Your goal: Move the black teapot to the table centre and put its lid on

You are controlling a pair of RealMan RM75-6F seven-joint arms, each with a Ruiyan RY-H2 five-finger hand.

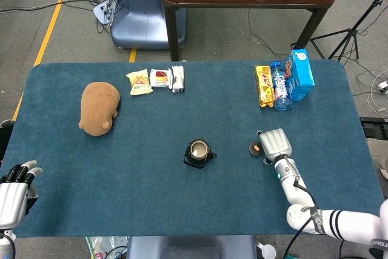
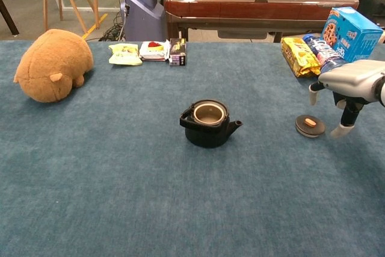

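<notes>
Right hand (image 2: 346, 88) hovers open, fingers spread, just right of the lid (image 2: 310, 126). Lid sits well right of the uncovered black teapot (image 2: 209, 123). Left hand (image 1: 13, 195) open too. Snack labels too small to read.

The right hand (image 2: 348, 86) hangs palm down with its fingers apart, holding nothing; the left hand (image 1: 13, 193) rests open at the edge.

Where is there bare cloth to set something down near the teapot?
Open cloth lies between the plush toy and the teapot, and along the near edge. It is crowded by the lid, where the right robot hand hovers.
</notes>
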